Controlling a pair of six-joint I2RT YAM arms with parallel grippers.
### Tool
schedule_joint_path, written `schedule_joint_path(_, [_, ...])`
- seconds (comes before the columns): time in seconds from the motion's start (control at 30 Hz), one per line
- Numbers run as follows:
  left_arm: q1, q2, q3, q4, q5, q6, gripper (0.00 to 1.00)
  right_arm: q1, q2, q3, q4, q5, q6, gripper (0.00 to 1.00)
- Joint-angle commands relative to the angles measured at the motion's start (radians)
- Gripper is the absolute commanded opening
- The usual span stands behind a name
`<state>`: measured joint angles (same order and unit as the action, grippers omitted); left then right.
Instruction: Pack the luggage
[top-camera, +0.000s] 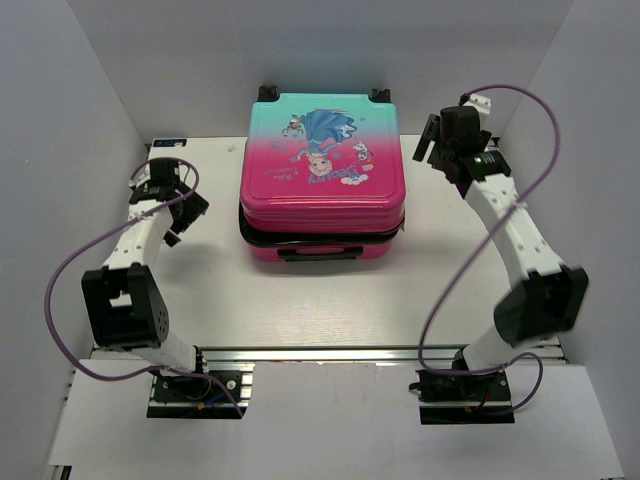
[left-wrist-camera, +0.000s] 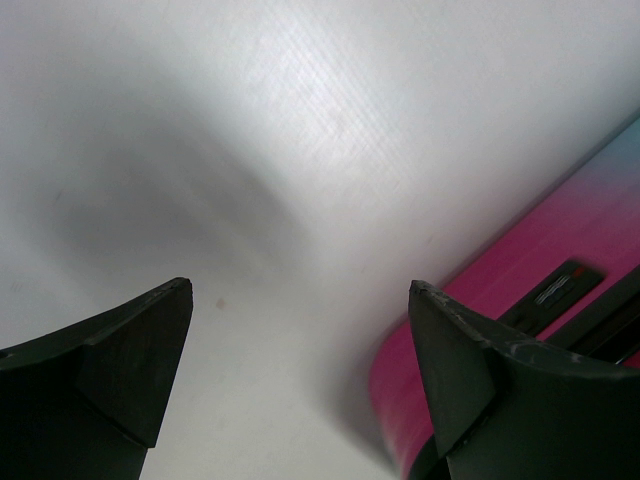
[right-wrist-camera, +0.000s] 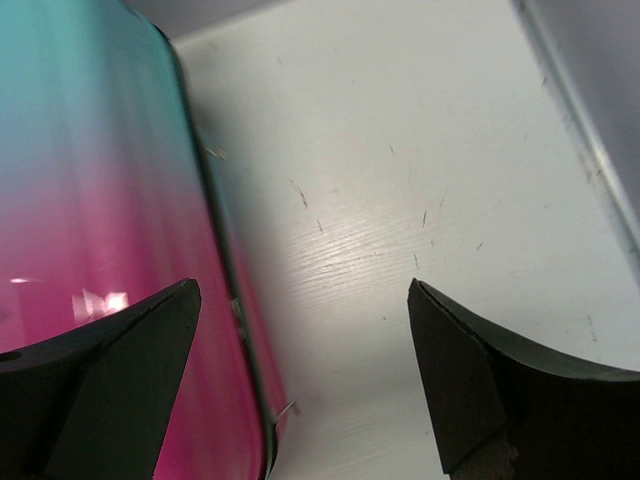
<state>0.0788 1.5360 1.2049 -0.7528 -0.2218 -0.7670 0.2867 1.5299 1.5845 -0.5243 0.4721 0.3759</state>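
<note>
The left pincer (left-wrist-camera: 300, 300) stands wide and empty, with the luggage (top-camera: 320, 180) lying flat on the bench (top-camera: 330, 310) just to its right. The right pincer (right-wrist-camera: 300, 300) gapes empty too, the shell by its left finger. The lid looks down, so I'd say packing is nearly done. The next move calls for checking the seam.

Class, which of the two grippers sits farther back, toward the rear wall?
The right gripper, beside the luggage's rear half; the left gripper sits nearer the front, by its pink half. Both are open.
</note>
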Motion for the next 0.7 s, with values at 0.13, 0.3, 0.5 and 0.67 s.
schedule_joint_path(0.13, [-0.005,0.373,0.258,0.164,0.17,0.127,0.96,-0.176,0.307,0.104,0.061,-0.343,-0.006,0.89])
schedule_joint_path(0.3, [-0.039,0.654,0.54,0.144,0.37,0.221,0.83,-0.159,0.466,0.157,0.112,-0.461,-0.043,0.89])
schedule_joint_path(0.5, [-0.169,0.915,0.867,0.112,0.447,0.311,0.82,-0.026,0.388,-0.055,0.262,-0.535,-0.074,0.89])
schedule_joint_path(0.67, [-0.313,1.055,1.099,0.186,0.539,0.406,0.88,0.132,0.147,-0.403,0.351,-0.495,-0.045,0.89])
